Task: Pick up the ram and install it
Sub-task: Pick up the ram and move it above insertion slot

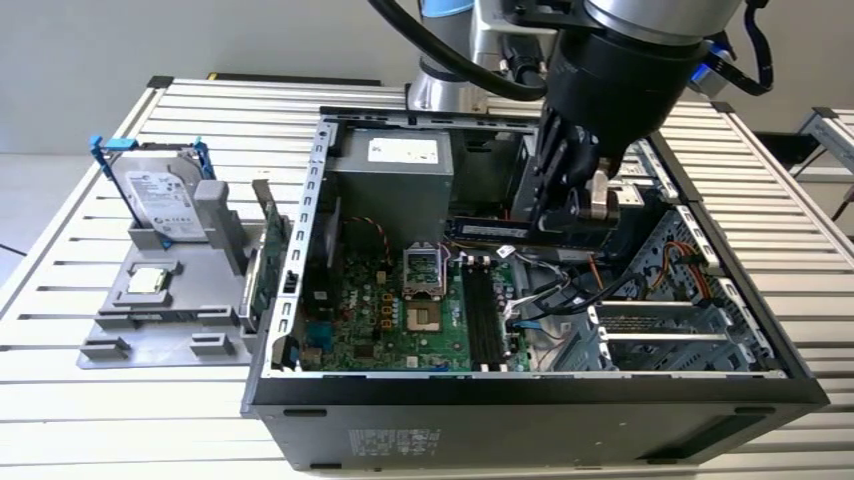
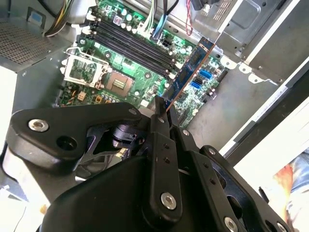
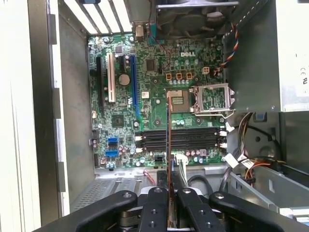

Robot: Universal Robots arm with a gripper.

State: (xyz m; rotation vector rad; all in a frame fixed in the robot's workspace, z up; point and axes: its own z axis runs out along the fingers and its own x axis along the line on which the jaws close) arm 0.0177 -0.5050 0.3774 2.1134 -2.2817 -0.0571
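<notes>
Hand: my hand [image 1: 577, 222] hangs inside the open computer case [image 1: 534, 425], with the fingers clenched on the ram [image 1: 501, 230].
Ram against my fingers: it is pinched near the middle between the two fingertips. One end juts out ahead of them, as both wrist views show [image 2: 190, 67] [image 3: 168, 145].
Ram's direction: in the exterior view it runs level from my fingertips toward 9 o'clock.
Ram's height: it is held up off the green board [image 1: 387, 320], thin edge downward.
Slots: the black memory slots [image 1: 481, 315] lie at about 7 o'clock from the ram in the exterior view, and its length lies across theirs.
Socket: the chip socket [image 1: 420, 275] sits at about 8 o'clock from the ram.
Outside the case: a hard drive [image 1: 167, 195] in a blue frame stands at 9 o'clock of the case. A green card [image 1: 274, 245] stands upright between the drive and the case wall.
</notes>
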